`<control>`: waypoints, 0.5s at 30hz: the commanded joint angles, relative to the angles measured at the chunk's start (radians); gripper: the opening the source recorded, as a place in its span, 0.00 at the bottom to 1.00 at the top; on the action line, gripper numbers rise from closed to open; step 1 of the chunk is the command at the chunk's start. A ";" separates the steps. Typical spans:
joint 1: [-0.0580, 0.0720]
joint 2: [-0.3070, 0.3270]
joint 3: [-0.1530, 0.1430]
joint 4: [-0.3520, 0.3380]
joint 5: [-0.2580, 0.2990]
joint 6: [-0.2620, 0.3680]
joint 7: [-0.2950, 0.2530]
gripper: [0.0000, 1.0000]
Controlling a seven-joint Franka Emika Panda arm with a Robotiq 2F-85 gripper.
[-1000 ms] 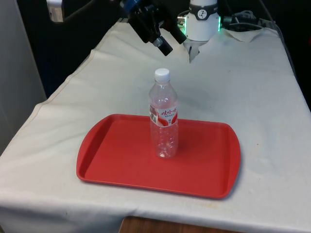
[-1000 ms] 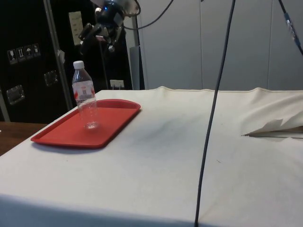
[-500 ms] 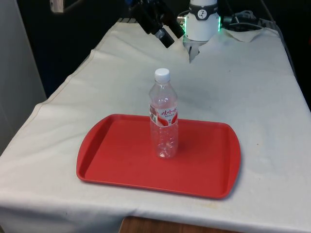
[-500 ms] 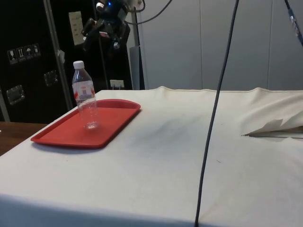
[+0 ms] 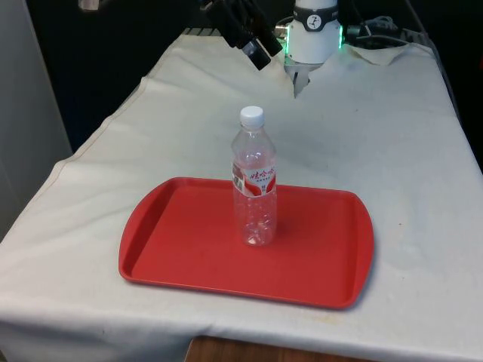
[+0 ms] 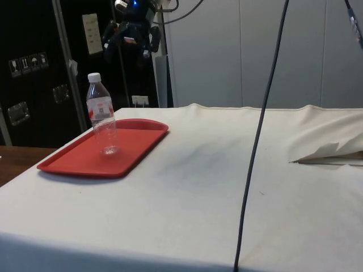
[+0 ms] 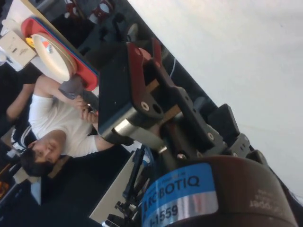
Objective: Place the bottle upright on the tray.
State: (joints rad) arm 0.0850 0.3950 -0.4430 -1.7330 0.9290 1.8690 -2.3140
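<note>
On the red tray [image 5: 317,264] the bottle [image 5: 253,181] stands upright, cap up; end effector [image 5: 253,45] spread apart, empty.

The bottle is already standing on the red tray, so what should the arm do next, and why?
Probably nothing more than drawing a little farther up and away. The bottle stands upright near the middle of the tray, white cap on top, with nothing touching it. The gripper hangs high above the table beyond the tray's far side, so the placing looks done.
</note>
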 commanded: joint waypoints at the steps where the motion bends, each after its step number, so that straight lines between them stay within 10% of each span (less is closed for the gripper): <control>1: 0.009 -0.007 -0.004 -0.006 -0.021 0.018 -0.003 1.00; 15: 0.016 -0.011 -0.004 -0.007 -0.118 0.018 -0.014 1.00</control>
State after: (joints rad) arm 0.0930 0.3910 -0.4430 -1.7320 0.8240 1.8690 -2.3280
